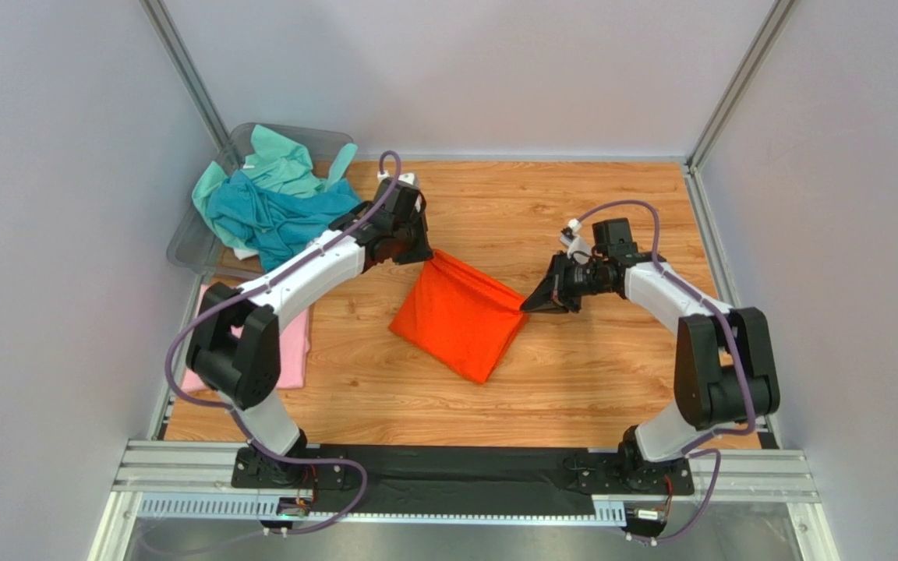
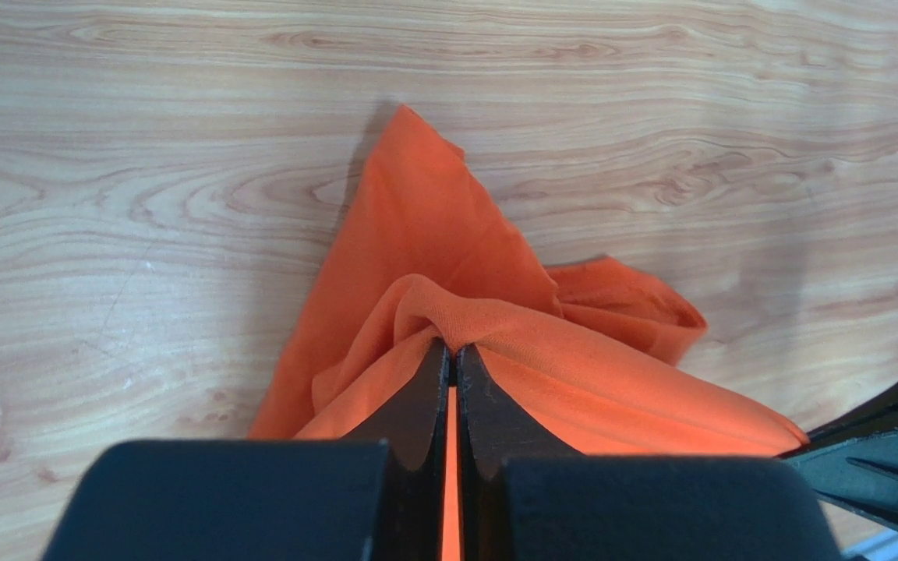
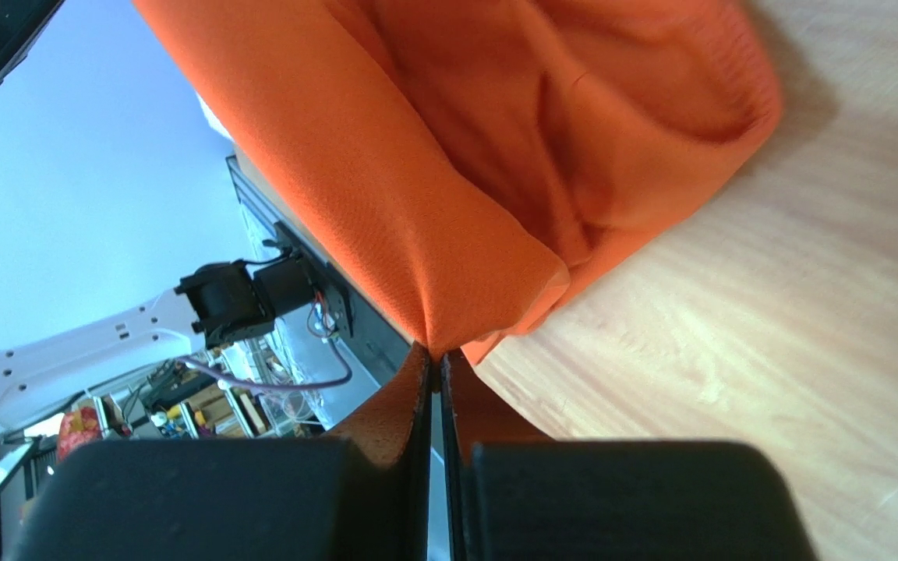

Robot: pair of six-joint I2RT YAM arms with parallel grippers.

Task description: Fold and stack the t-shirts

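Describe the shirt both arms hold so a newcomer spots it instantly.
On the wooden table, near its middle, lies the orange t-shirt, pinched at one corner by the left gripper and at another by the right gripper. It is the only orange cloth; the teal shirts heap in the far-left bin, the pink shirt lies by the left arm.
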